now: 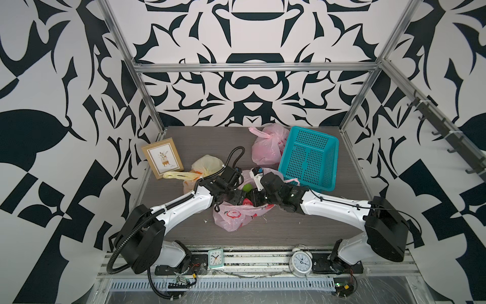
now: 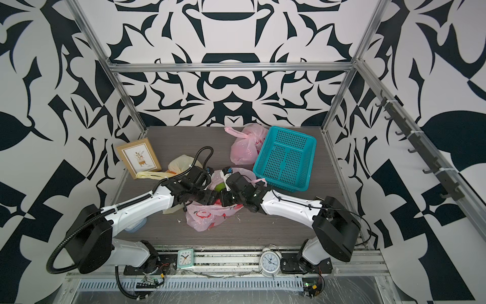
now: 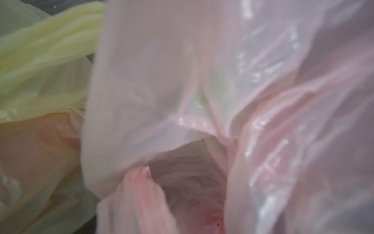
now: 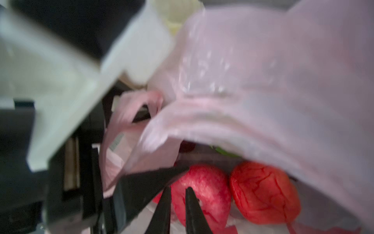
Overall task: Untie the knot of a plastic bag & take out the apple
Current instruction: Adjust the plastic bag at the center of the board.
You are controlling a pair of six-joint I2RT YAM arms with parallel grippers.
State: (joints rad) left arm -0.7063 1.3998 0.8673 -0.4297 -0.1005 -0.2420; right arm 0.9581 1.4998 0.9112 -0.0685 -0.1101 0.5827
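Inside the opened pink bag (image 1: pixel 228 219), the right claw (image 4: pixel 178 194) sits narrowly parted over the red apple (image 4: pixel 204 192), poised to grasp, while the wide-spread left claw (image 1: pixel 240 199) seemingly props the mouth.

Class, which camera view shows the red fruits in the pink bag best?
The right wrist view: both red fruits lie close and unveiled inside the bag, beyond the fingers. In both top views only a red sliver shows between the arms. The left wrist view gives only a faint red blur through plastic.

Pink bag (image 1: pixel 231 218) is thin, glossy, crinkled plastic; basket (image 1: pixel 307 158) hard teal plastic; tabletop (image 1: pixel 289 226) matt woodgrain.
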